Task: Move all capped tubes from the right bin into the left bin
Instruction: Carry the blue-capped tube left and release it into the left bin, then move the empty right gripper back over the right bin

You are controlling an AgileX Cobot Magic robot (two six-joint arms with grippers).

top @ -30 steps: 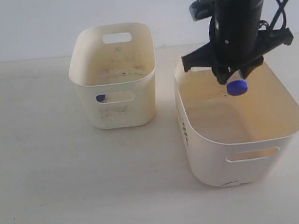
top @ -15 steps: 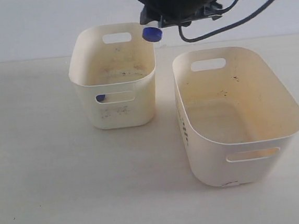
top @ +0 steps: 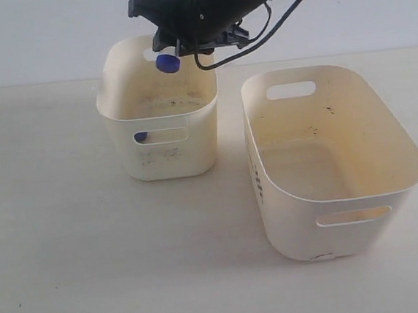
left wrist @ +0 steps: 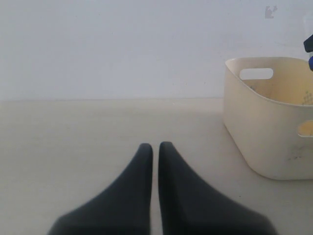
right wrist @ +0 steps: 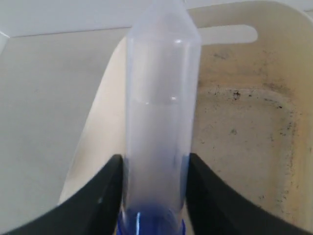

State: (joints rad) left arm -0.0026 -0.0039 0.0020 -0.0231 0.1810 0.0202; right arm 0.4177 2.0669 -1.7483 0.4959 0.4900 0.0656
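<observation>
My right gripper (top: 177, 48) hangs over the back of the left bin (top: 172, 158), shut on a capped tube (top: 168, 63) whose blue cap points toward the camera. In the right wrist view the pale tube (right wrist: 161, 112) sits between both black fingers (right wrist: 105, 191), above the speckled floor of the left bin (right wrist: 244, 127). A second blue cap (top: 141, 137) shows through the left bin's front handle slot. The right bin (top: 303, 229) shows only dark specks inside. My left gripper (left wrist: 155, 145) is shut over bare table, beside the left bin (left wrist: 259, 132).
A pale wall runs behind the table. The right arm and its black cable (top: 284, 14) reach in from the upper right, passing above the back of the right bin. The two bins stand a short gap apart.
The right gripper has carried the blue-capped tube up out of the right bin and leftward, to above the left bin. The bins have not moved.
</observation>
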